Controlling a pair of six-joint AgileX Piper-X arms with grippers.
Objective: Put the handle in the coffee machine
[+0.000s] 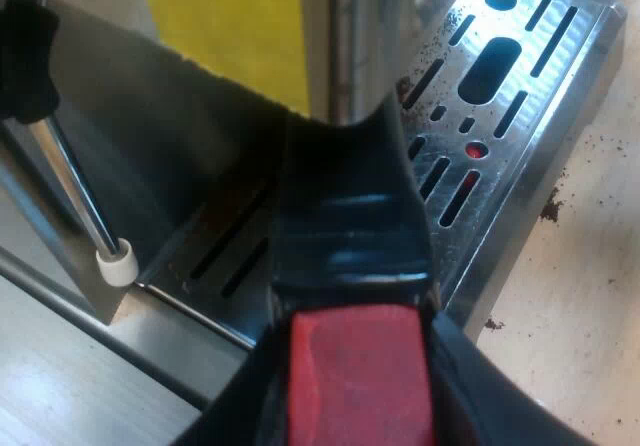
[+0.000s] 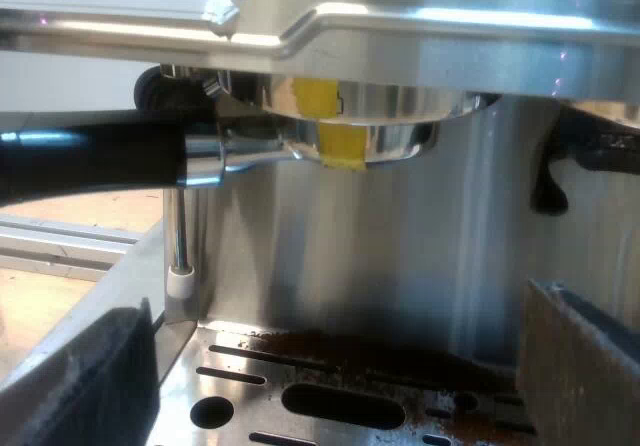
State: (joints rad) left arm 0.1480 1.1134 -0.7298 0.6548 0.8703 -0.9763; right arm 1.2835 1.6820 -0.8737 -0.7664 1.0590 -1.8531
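The metal holder [image 2: 350, 138], marked with yellow tape, sits up under the espresso machine's [image 2: 420, 56] brewing head, its dark handle [image 2: 90, 161] sticking out sideways. In the left wrist view the same handle [image 1: 345, 216] runs toward the camera and ends in red [image 1: 355, 366]. My left gripper [image 1: 355, 391] is shut on that red end, a black finger [image 1: 470, 386] on each side. My right gripper [image 2: 335, 386] hangs open over the drip tray [image 2: 250, 361], below the holder, with nothing between its fingers [image 2: 580, 366].
A steam wand [image 2: 178, 236] with a white tip [image 1: 117, 263] hangs beside the holder, above the slotted drip tray [image 1: 530, 66]. Coffee grounds lie on the tray and on the table [image 1: 550, 209]. A black lever [image 2: 550, 181] hangs at the machine's front.
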